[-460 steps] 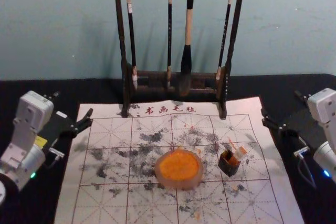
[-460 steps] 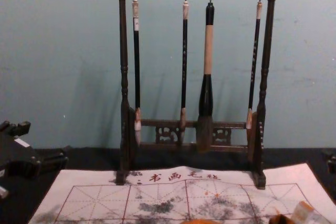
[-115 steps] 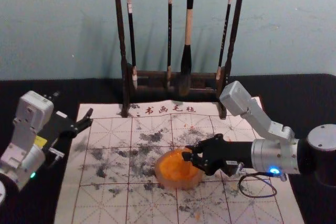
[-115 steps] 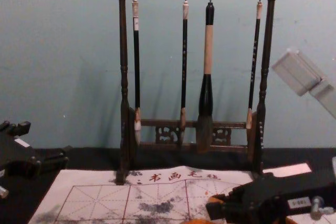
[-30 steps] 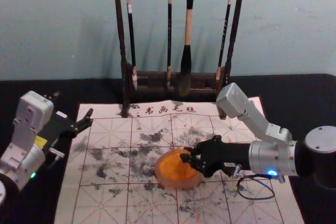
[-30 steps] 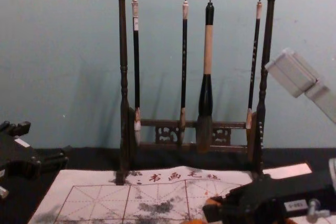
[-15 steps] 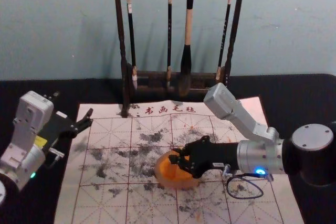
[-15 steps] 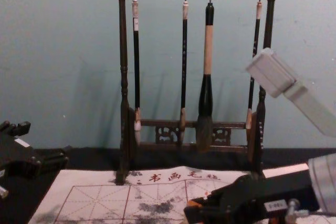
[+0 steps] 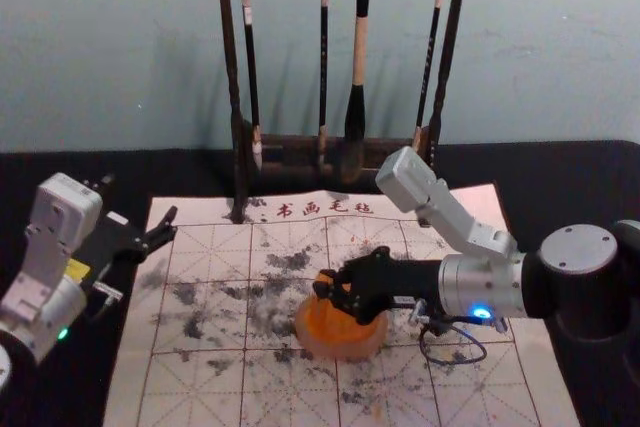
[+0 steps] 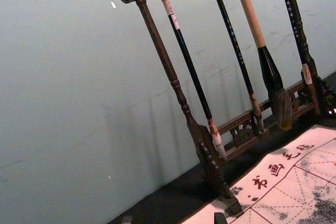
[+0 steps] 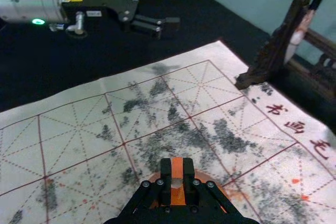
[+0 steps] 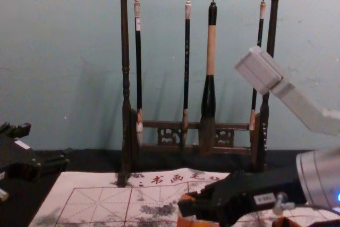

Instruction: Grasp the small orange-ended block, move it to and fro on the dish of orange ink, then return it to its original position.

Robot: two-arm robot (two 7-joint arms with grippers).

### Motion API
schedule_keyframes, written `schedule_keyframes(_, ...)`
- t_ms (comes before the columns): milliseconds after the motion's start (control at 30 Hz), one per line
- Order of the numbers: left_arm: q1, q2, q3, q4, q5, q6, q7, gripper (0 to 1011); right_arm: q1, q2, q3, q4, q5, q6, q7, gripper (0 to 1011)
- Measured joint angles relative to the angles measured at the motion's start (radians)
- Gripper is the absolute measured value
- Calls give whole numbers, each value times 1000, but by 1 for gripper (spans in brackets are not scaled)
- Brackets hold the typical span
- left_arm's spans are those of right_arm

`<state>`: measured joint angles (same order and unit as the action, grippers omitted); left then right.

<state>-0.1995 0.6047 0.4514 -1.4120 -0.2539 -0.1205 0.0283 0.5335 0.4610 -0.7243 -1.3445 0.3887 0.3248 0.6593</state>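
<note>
Just below the head view's centre, the right gripper [image 9: 328,284] is closed on the orange-ended block [image 11: 177,168], over the dish [image 9: 341,351] of orange ink. Whether the block touches the ink, I can't tell. The left gripper [image 9: 140,207] is parked at middle left, fingers spread wide.
</note>
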Motion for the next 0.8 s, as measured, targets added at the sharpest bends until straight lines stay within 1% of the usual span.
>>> schedule_keyframes(267, 0, 0, 0, 0, 0, 0, 0, 1010, 3, 2, 15, 7, -1, -3, -12, 70)
schedule_keyframes(800, 0, 0, 0, 0, 0, 0, 0, 1010, -25, 40, 41, -29, -3, 1, -27, 70)
